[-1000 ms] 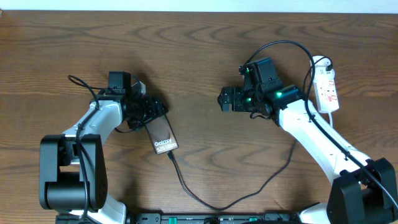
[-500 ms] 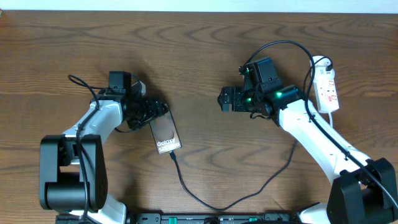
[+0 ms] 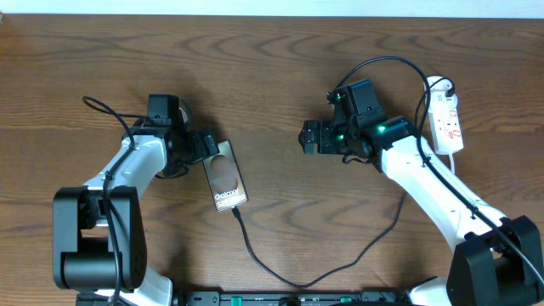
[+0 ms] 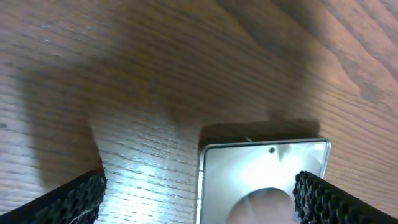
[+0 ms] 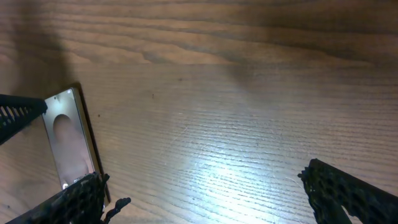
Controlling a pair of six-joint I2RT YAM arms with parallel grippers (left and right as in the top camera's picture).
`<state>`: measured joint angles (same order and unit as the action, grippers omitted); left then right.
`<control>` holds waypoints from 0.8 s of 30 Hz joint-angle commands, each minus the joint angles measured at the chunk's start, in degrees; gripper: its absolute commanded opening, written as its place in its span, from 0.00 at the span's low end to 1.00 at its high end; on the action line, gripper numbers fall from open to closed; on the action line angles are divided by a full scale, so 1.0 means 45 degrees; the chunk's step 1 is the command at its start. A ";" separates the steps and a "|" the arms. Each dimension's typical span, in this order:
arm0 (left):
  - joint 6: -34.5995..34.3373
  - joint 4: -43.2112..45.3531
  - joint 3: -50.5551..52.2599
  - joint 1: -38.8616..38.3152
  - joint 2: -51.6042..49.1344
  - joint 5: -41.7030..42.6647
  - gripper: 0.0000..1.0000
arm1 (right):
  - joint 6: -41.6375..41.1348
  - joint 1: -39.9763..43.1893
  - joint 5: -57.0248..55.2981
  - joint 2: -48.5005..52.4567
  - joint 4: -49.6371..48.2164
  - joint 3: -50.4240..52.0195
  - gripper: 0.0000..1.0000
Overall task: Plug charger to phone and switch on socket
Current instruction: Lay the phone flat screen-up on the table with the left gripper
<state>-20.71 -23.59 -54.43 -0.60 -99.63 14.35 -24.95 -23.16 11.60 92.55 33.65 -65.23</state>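
Phone (image 3: 226,178) lies flat on the worktop (image 3: 272,68), with the charger (image 3: 255,255) meeting its near edge. Left end effector (image 3: 210,146) is spread open at the phone's far end, gripping nothing. Right end effector (image 3: 307,136) is open and empty.

Left arm (image 3: 127,166) and right arm (image 3: 425,180) hold jaws wide.

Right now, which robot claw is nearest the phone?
The left gripper, open at the upper end of the phone; the right gripper sits well apart.
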 commanded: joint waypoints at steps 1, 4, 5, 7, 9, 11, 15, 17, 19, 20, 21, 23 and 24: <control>0.0121 -0.0267 0.0340 0.0117 -0.0670 -0.0879 0.98 | 0.0185 -0.0039 -0.0219 -0.0112 0.0078 -0.0068 0.99; 0.0121 -0.0267 0.0340 0.0117 -0.0486 -0.0879 0.98 | 0.0189 -0.0039 -0.0257 -0.0112 0.0092 -0.0068 0.99; 0.0121 -0.0262 0.0340 0.0117 -0.0427 -0.0879 0.98 | 0.0185 -0.0044 -0.0272 -0.0112 0.0092 -0.0068 0.99; 0.0121 -0.0238 0.0340 0.0117 -0.0306 -0.0874 0.98 | 0.0185 -0.0039 -0.0374 -0.0112 0.0092 -0.0068 0.99; 0.0121 -0.0223 0.0340 0.0117 -0.0287 -0.0874 0.98 | 0.0185 -0.0039 -0.0510 -0.0112 0.0107 -0.0068 0.99; 0.0121 -0.0228 0.0340 0.0117 -0.0287 -0.0874 0.98 | 0.0185 -0.0039 -0.0510 -0.0112 0.0102 -0.0068 0.99; 0.0121 -0.0223 0.0340 0.0117 -0.0287 -0.0874 0.98 | 0.0185 -0.0039 -0.0505 -0.0112 0.0102 -0.0068 0.99; 0.0121 -0.0228 0.0345 0.0117 -0.0287 -0.0874 0.98 | 0.0185 -0.0039 -0.0505 -0.0112 0.0097 -0.0068 0.99; 0.0121 -0.0223 0.0345 0.0117 -0.0287 -0.0874 0.98 | 0.0185 -0.0039 -0.0505 -0.0112 0.0102 -0.0068 0.99; 0.0121 -0.0228 0.0345 0.0117 -0.0287 -0.0874 0.98 | 0.0185 -0.0039 -0.0505 -0.0112 0.0102 -0.0068 0.99; 0.0121 -0.0228 0.0345 0.0117 -0.0287 -0.0874 0.98 | 0.0185 -0.0039 -0.0505 -0.0112 0.0097 -0.0068 0.99; 0.0121 -0.0228 0.0345 0.0117 -0.0287 -0.0874 0.98 | 0.0185 -0.0039 -0.0505 -0.0112 0.0102 -0.0068 0.99; 0.0121 -0.0223 0.0345 0.0117 -0.0287 -0.0874 0.98 | 0.0185 -0.0039 -0.0500 -0.0112 0.0097 -0.0068 0.99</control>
<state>-20.71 -23.81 -54.46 -0.49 -99.63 11.35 -24.95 -23.16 10.22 92.55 34.00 -65.23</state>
